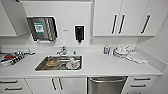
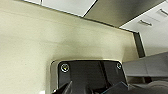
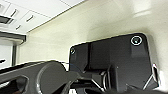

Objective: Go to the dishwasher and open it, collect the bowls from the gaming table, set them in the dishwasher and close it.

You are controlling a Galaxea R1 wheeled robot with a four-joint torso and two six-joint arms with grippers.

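Closest to me, under the counter edge, is one dishwasher (image 1: 107,85), door shut, with one bar handle (image 1: 107,80) across its top; I judge the steel door heavy and smooth, so the bar is the place to hold. Whether my fingers are wide or narrow I cannot tell. Farther is one sink (image 1: 41,65) with dishes, then one faucet (image 1: 61,51).

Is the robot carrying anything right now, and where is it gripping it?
It cannot be told. The wrist views face wall and ceiling and do not show the fingers. The dishwasher is closed, and dishes lie in the sink.
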